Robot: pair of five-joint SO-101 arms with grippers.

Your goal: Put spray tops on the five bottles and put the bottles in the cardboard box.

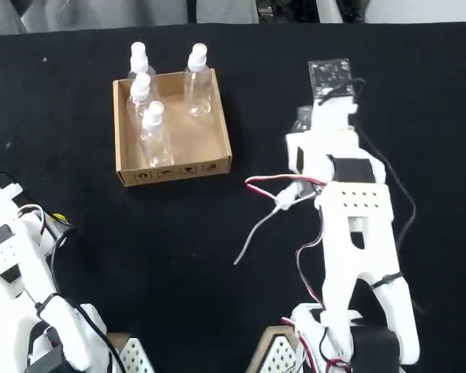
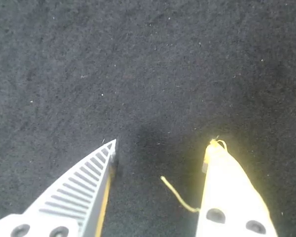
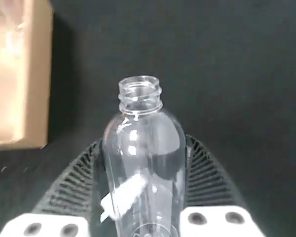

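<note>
Your right pincer (image 3: 143,143) is clamped on the uncapped bottle (image 3: 140,118). Its clear body sits between the two ribbed fingers (image 3: 202,173), which press on its sides. The neck reaches out past the fingertips.

That bottle is see-through plastic with rounded shoulders and a threaded, open mouth. It has no spray top on it.

From the high view, your right arm (image 1: 357,233) stretches from the near right edge toward the far side. Its tip is to the right of the cardboard box (image 1: 210,136) and apart from it. A white spray top (image 1: 284,200) with a long thin tube lies on the black worktop (image 1: 419,116), just left of that arm and nearer than the box.

The four capped bottles (image 1: 156,132) stand upright in the far left part of the scene, each clear with a white sprayer. Three are inside the box. The one at the far left corner (image 1: 138,62) rises at the box's far wall, and you cannot tell whether its base is inside or just behind.

Your left pincer (image 2: 163,145) hangs over bare worktop at the near left. Its fingers are spread apart with nothing between them, and a yellow thread (image 2: 180,197) trails off one finger.
</note>
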